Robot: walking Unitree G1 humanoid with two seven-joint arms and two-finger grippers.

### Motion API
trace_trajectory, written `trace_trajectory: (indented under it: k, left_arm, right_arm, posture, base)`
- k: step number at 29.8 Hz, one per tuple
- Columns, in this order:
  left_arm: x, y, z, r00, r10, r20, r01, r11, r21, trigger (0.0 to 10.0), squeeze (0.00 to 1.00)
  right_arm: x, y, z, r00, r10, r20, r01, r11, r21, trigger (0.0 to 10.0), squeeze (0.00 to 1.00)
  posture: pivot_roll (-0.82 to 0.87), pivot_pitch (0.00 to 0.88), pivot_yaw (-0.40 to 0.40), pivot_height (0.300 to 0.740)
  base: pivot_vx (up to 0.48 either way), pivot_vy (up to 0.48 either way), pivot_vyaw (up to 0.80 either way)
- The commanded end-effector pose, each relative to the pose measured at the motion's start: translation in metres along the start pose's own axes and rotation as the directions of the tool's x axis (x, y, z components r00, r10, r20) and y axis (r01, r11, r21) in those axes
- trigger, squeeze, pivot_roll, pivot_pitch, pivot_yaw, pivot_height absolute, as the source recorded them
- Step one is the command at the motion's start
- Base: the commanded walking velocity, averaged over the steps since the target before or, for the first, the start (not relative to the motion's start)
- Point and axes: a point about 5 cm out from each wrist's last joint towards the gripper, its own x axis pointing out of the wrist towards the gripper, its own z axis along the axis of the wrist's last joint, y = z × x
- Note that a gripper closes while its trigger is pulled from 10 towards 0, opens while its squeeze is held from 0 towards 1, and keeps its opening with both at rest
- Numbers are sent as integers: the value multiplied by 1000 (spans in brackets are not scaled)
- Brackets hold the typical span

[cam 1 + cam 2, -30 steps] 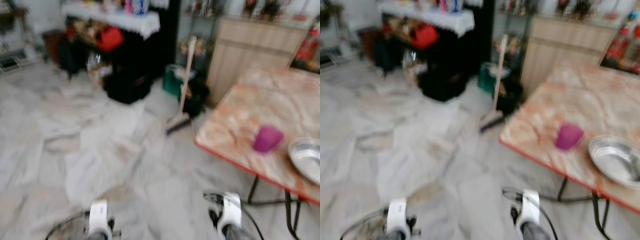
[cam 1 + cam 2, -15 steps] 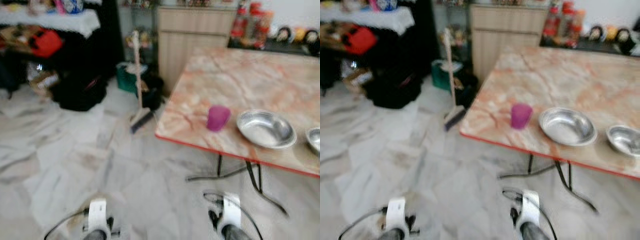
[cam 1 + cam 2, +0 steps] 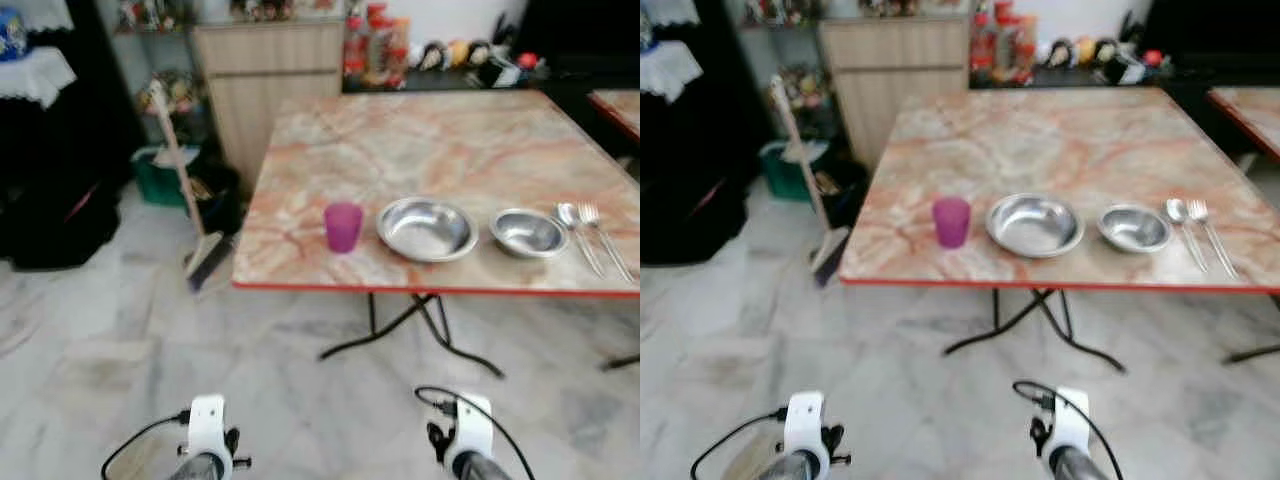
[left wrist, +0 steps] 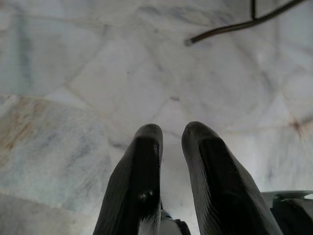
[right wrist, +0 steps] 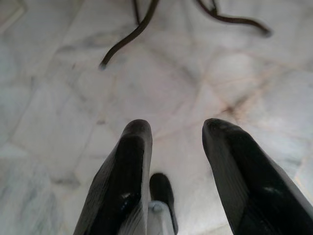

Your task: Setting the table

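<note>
Left eye view looks down on a desk point(image 3: 430, 130) with a marbled orange and cream top and a red edge, standing on thin black folding legs over a pale marble floor point(image 3: 120, 340). Along its near edge, from the robot's left to right, stand a purple cup point(image 3: 343, 226), a large steel bowl point(image 3: 427, 228), a smaller steel bowl point(image 3: 528, 232), and a spoon point(image 3: 575, 232) and fork point(image 3: 602, 236) lying side by side, all near one another but apart. Beyond the desk's far left corner is a wooden cabinet point(image 3: 268, 75), with bottles and small ornaments along the back wall. A broom point(image 3: 190, 210) leans by a green bin point(image 3: 160, 175) to the left of the desk. Both arms hang low over the floor, well short of the desk. The left gripper point(image 4: 171, 134) has its fingers slightly parted with nothing between them; the right gripper point(image 5: 176, 129) is open wider, also empty.
</note>
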Motion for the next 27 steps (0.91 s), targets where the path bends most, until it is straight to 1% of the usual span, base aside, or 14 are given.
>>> trace_trajectory:
  k: [1,5,7,14,27]
  left_arm:
    - [0,3,1,1000,7,-4,-7,1000,13,10000,0]
    - [0,3,1,1000,7,-4,-7,1000,13,10000,0]
    - [1,1,3,1000,4,4,-4,1000,4,10000,0]
    - [1,-1,4,1000,0,4,0,1000,14,10000,0]
    - [1,-2,3,1000,1,1,-1,1000,4,10000,0]
  right_arm:
    - [0,3,-2,1000,4,-7,-4,1000,17,10000,0]
    - [0,3,-2,1000,4,-7,-4,1000,17,10000,0]
    - [0,3,-1,1000,3,7,-3,999,47,10000,0]
    - [0,3,1,1000,2,15,-2,999,49,10000,0]
    - [0,1,2,1000,-3,21,2,999,50,10000,0]
  posture:
    - [-133,0,31,740]
    - [-133,0,31,740]
    - [-131,0,31,740]
    - [-131,0,28,740]
    - [-133,0,23,740]
  base:
    - [0,0,-738]
    - [0,0,-738]
    - [0,0,0]
    - [0,0,0]
    - [0,-275,0]
